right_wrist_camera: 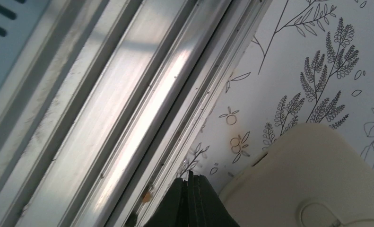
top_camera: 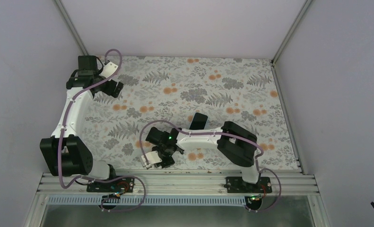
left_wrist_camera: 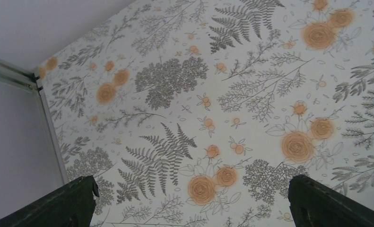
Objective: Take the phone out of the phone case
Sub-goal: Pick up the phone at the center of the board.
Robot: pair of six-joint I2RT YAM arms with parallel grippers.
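At counter (top_camera: pixel 232 75) front rail (right_wrist_camera: pixel 128 109): right end effector (right_wrist_camera: pixel 190 187), closed tight, cream case (right_wrist_camera: pixel 312 175) just beside. Mid-counter: phone (top_camera: pixel 199 119) (partly under the right arm (top_camera: pixel 208 134)). Far left corner: left end effector (left_wrist_camera: pixel 193 182), spread wide.

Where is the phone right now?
Top view: the phone lies on the tablecloth near the middle, just beyond the right arm, well apart from the cream case by the front rail.
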